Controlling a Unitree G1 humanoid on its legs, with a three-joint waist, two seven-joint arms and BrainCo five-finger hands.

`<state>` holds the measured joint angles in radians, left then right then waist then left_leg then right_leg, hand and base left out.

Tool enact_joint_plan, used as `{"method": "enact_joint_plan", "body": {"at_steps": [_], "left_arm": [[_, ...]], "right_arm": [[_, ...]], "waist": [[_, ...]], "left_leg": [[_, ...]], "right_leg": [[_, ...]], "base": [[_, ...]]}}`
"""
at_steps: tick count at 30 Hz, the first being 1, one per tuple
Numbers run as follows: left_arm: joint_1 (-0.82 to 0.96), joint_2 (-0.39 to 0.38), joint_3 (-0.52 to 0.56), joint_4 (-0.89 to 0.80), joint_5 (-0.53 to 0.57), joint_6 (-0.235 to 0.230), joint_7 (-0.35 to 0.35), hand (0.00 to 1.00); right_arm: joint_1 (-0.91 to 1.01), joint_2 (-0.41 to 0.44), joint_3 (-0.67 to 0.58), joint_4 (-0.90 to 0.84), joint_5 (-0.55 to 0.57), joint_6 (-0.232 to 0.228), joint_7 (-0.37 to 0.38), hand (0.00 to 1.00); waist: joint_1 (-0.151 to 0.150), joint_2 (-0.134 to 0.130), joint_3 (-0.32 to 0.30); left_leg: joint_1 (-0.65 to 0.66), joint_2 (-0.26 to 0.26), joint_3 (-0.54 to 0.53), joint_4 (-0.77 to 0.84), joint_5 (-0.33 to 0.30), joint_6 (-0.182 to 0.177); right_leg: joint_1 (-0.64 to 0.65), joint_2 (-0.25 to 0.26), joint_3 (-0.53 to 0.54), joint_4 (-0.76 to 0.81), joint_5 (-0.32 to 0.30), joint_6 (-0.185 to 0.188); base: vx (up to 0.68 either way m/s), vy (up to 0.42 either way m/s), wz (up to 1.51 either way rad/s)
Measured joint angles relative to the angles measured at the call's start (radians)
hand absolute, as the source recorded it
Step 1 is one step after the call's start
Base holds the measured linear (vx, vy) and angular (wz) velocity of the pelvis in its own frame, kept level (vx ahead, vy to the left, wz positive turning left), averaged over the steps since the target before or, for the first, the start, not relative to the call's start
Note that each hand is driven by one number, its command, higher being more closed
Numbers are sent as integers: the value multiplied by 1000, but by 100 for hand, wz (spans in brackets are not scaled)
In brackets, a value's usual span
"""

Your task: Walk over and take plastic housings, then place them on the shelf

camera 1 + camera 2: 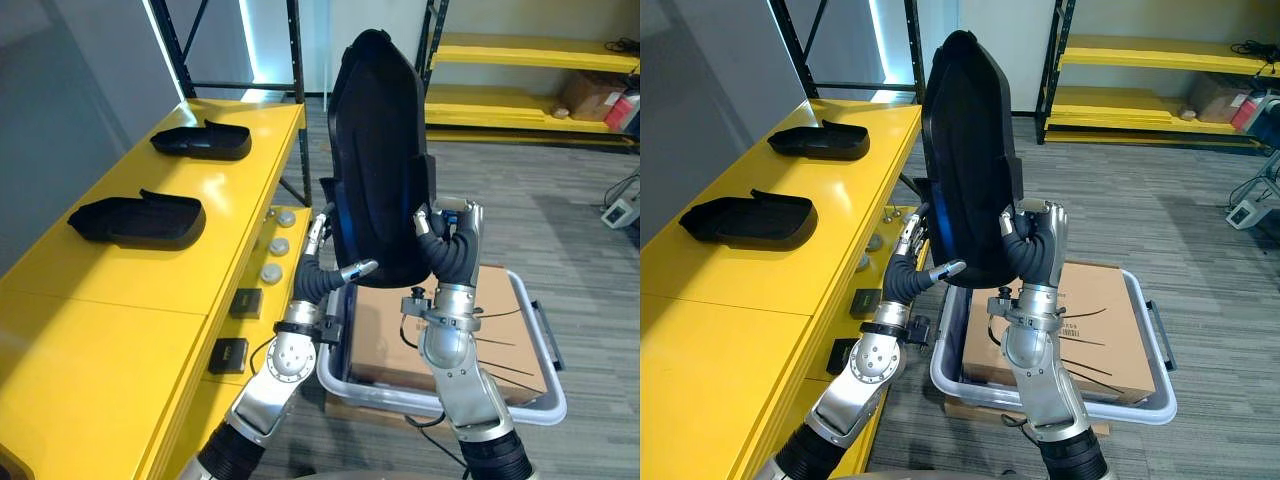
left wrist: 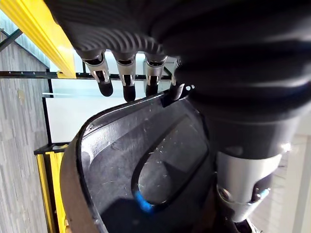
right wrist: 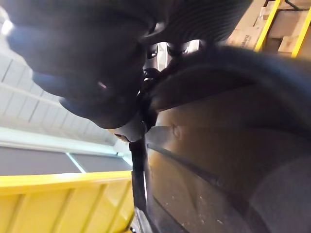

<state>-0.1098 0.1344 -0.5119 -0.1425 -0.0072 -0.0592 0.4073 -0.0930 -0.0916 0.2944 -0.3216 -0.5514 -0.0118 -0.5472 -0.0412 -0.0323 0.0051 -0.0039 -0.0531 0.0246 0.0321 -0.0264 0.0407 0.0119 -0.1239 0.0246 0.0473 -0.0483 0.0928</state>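
I hold a large black plastic housing (image 1: 378, 150) upright in front of me, between both hands. My left hand (image 1: 322, 268) lies against its lower left edge with fingers (image 2: 127, 81) straight along the rim and the thumb across the bottom front. My right hand (image 1: 450, 245) has its fingers curled round the lower right edge. Two smaller black housings lie on the yellow shelf top (image 1: 120, 300) to my left, one near (image 1: 140, 220) and one farther back (image 1: 203, 140).
A grey bin (image 1: 545, 395) holding a cardboard box (image 1: 395, 335) stands on the floor under my hands. Yellow racks (image 1: 520, 50) with boxes (image 1: 590, 95) line the back wall. Round grey pieces and small black boxes (image 1: 245, 302) sit on the shelf's lower level.
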Motion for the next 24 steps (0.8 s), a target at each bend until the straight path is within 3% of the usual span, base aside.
{"method": "enact_joint_plan", "body": {"at_steps": [15, 24], "left_arm": [[0, -58, 5, 24, 18, 13, 124, 0], [9, -58, 16, 27, 17, 12, 88, 0]], "right_arm": [[0, 8, 74, 38, -17, 1, -58, 100], [13, 41, 50, 67, -21, 1, -66, 100]], "waist": [[1, -22, -13], [2, -27, -16]], "left_leg": [[32, -2, -13, -81, 52, 0], [52, -1, -22, -124, 75, -2]], "right_leg": [[0, 0, -18, 1, 1, 0], [2, 1, -25, 0, 1, 1]], "base": [[-14, -12, 2], [-20, -16, 2]]}}
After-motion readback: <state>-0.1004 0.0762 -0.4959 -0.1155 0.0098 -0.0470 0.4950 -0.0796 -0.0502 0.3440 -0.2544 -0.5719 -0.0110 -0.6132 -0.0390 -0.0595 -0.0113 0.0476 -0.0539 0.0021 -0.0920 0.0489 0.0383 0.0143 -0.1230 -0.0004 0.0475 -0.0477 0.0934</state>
